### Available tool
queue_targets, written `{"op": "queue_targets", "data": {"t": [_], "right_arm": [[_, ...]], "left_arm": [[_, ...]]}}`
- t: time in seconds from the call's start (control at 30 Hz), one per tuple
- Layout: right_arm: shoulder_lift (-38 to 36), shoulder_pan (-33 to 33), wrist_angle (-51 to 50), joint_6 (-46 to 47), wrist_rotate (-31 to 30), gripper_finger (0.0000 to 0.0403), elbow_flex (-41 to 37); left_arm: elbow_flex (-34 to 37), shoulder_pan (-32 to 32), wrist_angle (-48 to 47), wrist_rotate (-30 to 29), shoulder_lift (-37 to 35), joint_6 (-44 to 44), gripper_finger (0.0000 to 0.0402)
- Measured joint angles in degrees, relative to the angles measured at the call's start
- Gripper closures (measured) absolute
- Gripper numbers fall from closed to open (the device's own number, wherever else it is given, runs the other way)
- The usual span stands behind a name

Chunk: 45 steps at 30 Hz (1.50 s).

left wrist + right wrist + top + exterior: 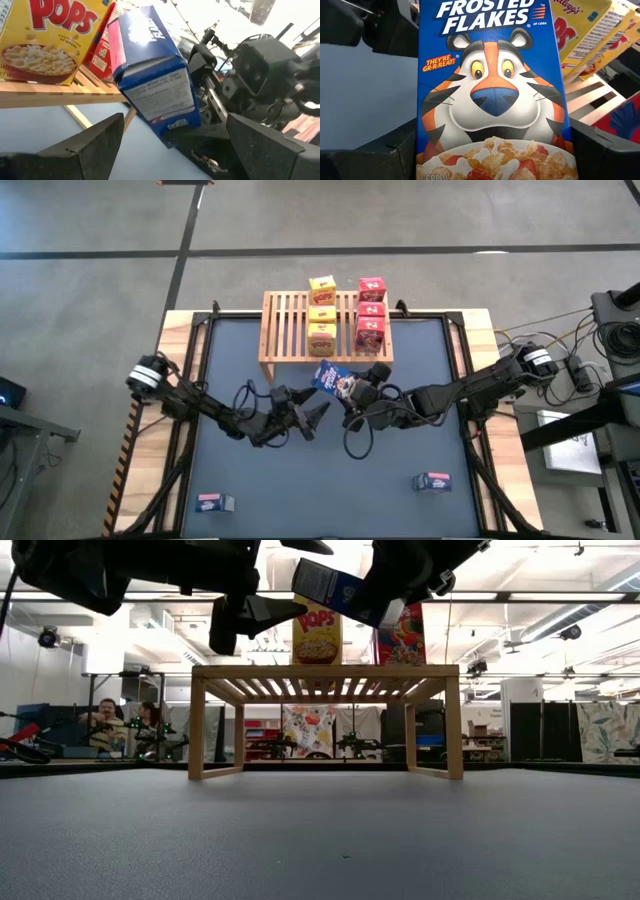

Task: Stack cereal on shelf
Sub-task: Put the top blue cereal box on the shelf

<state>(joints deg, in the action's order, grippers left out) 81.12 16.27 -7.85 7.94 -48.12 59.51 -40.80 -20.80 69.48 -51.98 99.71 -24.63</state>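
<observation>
— One blue box (pixel 333 381) is gripped by the right end effector (pixel 352 392), raised before the shelf (pixel 290 330).
— And the left end effector (pixel 312 416)?
— Spread wide, empty, held high just beside it.

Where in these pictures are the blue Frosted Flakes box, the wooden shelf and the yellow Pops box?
Blue Frosted Flakes box (pixel 492 95): right wrist view, tiger's nose on its front.
Wooden shelf (pixel 325 671): low view, front rail.
Yellow Pops box (pixel 42 45): left wrist view, printed front.
</observation>
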Motion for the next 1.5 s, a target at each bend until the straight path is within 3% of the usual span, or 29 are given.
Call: {"op": "queue_targets", "data": {"t": [0.33,0.63,0.9,1.03,1.5], "right_arm": [[0.0,0.0,0.7,0.6,0.0,0.0078,-0.5],[0.3,0.0,1.4,1.1,0.0,0.0078,-0.6],[1.6,0.0,1.2,1.5,0.5,0.0078,-0.9],[2.7,0.2,2.3,1.4,0.5,0.0078,-0.9],[4.1,0.3,4.2,-0.5,0.5,0.0078,-0.8]], "left_arm": [[0.3,1.4,3.7,0.0,2.8,-2.7,0.0066],[0.3,1.9,14.6,0.6,6.4,-1.4,0.0066],[-1.7,2.7,15.0,0.1,7.3,-1.4,0.0066],[-2.1,2.8,13.5,-2.9,7.4,-1.4,0.0067],[-1.8,2.8,12.4,-4.6,7.4,-1.4,0.0141]]}}
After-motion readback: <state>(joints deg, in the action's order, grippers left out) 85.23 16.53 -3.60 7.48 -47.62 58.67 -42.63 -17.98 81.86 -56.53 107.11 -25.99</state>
